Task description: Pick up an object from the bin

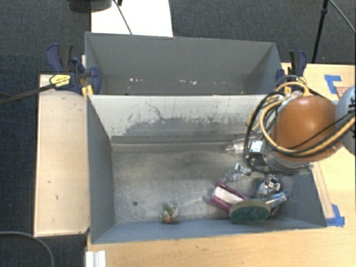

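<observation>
1. Nearest you, against the front wall of the bin (100, 166), lies a small greenish-brown lump (169, 212). It sits alone, left of the middle and well apart from everything else.
2. Further right along that front wall you will see a dark green oval pad (248, 211), lying flat in the front right corner of the floor.
3. Just behind the pad's left end, and touching or overlapping it, is a pink and white packet (225, 196), tilted with its pink edge toward the bin's middle.
4. The gripper (271, 196) is low in the same corner, just behind the right end of the oval pad and just right of the packet. These two things are the nearest to it. You cannot tell whether it touches either one, nor whether it is released or clenched. Nothing shows plainly grasped.
5. Behind and above it you see the wrist's orange cover (303, 124), looped about with yellow and black cables (267, 113), over the right wall.
6. The floor behind lies bare up to the scuffed back wall.
</observation>
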